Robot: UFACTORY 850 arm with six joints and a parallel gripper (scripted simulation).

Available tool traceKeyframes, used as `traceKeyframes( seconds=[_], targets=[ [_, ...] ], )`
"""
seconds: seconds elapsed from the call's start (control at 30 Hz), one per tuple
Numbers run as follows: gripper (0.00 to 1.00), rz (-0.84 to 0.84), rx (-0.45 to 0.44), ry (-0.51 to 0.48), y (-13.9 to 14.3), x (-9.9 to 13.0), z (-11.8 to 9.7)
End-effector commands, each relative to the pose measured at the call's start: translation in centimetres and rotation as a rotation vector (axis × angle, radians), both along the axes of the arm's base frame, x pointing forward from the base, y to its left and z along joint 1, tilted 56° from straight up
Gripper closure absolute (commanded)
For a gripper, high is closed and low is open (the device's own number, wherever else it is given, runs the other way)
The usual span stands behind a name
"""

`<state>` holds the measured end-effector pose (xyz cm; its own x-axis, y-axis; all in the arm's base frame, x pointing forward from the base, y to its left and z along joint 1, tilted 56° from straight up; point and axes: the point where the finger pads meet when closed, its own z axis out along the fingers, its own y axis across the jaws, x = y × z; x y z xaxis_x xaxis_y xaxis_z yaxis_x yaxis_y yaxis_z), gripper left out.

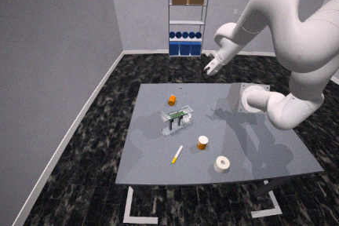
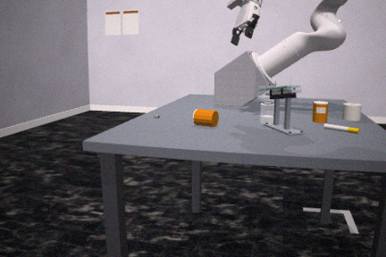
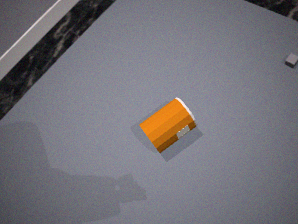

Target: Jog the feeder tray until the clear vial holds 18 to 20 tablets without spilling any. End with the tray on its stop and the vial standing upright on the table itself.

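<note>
Hanging high above the table [image 2: 179, 139], the pincer [image 2: 241, 32] stands wide open and grips nothing. Off to the left of it an orange bottle [image 3: 167, 125] lies on its side, with a small grey cube [image 3: 291, 60] near the table's edge. Farther from the pincer, the feeder tray [image 1: 178, 113] sits on its stand, the clear vial [image 2: 267, 112] upright just beside it. Beyond those stand a second orange bottle [image 1: 202, 142], a white-and-yellow pen [image 1: 177, 154] and a roll of tape [image 1: 222, 164].

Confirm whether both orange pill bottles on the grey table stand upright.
No. The orange pill bottle near the table's left edge lies on its side, while the white-capped one stands upright.
</note>
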<state>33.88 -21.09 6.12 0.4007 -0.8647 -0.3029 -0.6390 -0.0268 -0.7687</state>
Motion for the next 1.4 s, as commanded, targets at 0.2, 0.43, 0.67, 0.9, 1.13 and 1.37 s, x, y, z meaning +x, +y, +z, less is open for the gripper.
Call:
traceKeyframes(
  seconds=[0.2,0.43,0.67,0.9,1.13,1.37],
  targets=[
    [0.0,-0.001,-0.001,-0.001,-0.1,0.0,0.0],
    [0.0,-0.001,-0.001,-0.001,-0.1,0.0,0.0],
    [1.0,0.102,-0.059,-0.068,-0.8,2.9,1.2],
    [1.0,0.441,-0.223,-0.286,-0.3,11.9,6.3],
    [1.0,0.742,-0.349,-0.476,2.1,19.0,11.2],
    [1.0,0.999,-0.443,-0.636,5.4,24.3,15.6]
  ],
)
